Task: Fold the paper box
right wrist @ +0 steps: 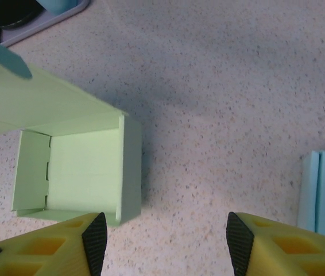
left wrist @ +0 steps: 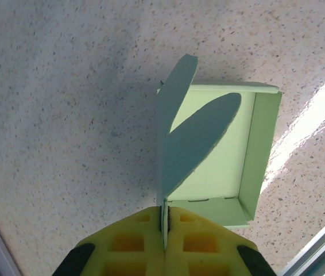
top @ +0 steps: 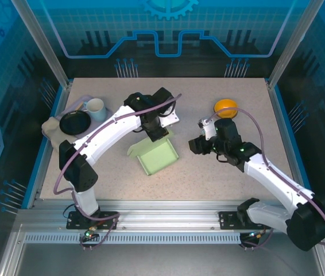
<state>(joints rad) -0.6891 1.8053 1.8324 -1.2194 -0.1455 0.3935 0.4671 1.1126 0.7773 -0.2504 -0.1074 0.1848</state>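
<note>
Pinching, left jaws: we see them shut on an upright flap [left wrist: 171, 115] of the box [left wrist: 220, 167].
Right jaws: parted wide, holding nothing, just right of the box.
Box: pale green, open-topped, mid counter [top: 208, 190], between our two arms.
Far left: pale mug [top: 95, 108], black bowl [top: 74, 122].
Far right: orange round thing [top: 225, 107].

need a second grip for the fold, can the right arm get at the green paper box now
Probably yes: the right gripper is open beside the green paper box, bare table between them, and the left gripper pinches only one upright flap.
</note>
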